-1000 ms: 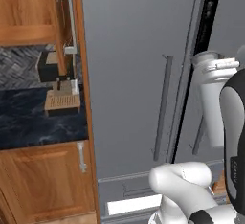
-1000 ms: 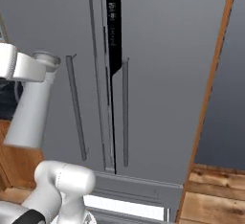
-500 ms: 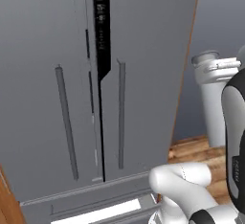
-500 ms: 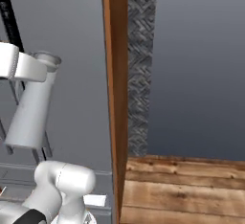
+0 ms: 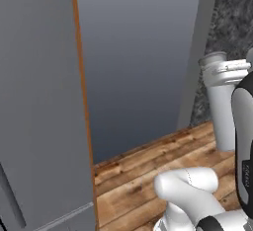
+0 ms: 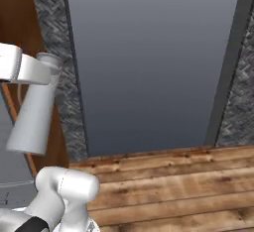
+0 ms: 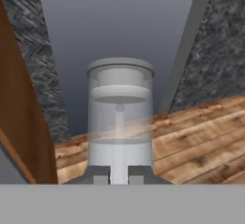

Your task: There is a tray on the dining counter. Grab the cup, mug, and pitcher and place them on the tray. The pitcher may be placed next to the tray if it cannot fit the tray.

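Standing upright in front of the hand camera is the pitcher [image 7: 120,117], pale grey and translucent, its base right at the two small dark fingertips of the pincer [image 7: 119,179], which is pressed nearly together and appears to be pinching the pitcher low down, probably by its handle, though the exact contact is hidden at the bottom edge of that view. From the left base view the pitcher [image 5: 221,106] hangs in the air beside the white arm, well above the wooden floor [image 5: 148,168]; from the right base view it [image 6: 33,109] tilts a little, wider end down, out at the end of the forearm. Beyond it there is a plain grey wall panel [image 6: 149,57] flanked by dark herringbone tile [image 6: 49,28], with a wood-edged grey cabinet side [image 5: 39,101] close on the left. No tray, table, cup or mug is visible from here, so I judge the pitcher is in transit and the placing is yet to come. The danger I see is the tall vessel swinging in such a narrow pinch while the base drives: it could twist in the fingers, slip, or clip the cabinet edge nearby.
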{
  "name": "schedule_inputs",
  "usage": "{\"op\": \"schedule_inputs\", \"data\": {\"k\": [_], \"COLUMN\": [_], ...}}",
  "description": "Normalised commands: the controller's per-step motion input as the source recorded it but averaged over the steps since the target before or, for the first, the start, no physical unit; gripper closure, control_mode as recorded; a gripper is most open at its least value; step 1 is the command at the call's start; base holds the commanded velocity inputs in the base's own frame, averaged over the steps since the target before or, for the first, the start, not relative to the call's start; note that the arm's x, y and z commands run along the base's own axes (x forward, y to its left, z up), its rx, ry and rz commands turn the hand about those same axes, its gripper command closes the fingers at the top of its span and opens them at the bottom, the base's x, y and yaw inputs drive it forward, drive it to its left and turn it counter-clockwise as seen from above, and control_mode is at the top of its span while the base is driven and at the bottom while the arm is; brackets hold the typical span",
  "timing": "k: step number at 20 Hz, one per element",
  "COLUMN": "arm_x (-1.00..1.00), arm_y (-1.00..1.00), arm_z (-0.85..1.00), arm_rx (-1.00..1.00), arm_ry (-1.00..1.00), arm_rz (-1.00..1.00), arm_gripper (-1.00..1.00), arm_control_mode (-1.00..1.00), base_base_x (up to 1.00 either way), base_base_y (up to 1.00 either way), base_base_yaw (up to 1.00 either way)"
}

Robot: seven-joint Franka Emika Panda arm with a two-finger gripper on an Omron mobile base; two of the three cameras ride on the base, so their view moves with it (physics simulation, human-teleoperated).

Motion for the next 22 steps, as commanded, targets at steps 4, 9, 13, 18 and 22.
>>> {"op": "schedule_inputs", "data": {"k": [4,9,13,18,22], "arm_x": [0.00,0.00,0.00,0.00,0.00], "arm_y": [0.00,0.00,0.00,0.00,0.00], "arm_z": [0.00,0.00,0.00,0.00,0.00], "arm_rx": [0.00,0.00,0.00,0.00,0.00], "arm_ry": [0.00,0.00,0.00,0.00,0.00], "arm_rz": [0.00,0.00,0.00,0.00,0.00], "arm_gripper": [1.00,1.00,1.00,1.00,1.00], "arm_control_mode": [1.00,1.00,1.00,1.00,1.00], "base_base_x": [0.18,0.23,0.28,0.33,0.36], "base_base_y": [-1.00,-1.00,-1.00,-1.00,-1.00], "base_base_yaw": [-0.52,-0.52,-0.52,-0.51,-0.48]}}
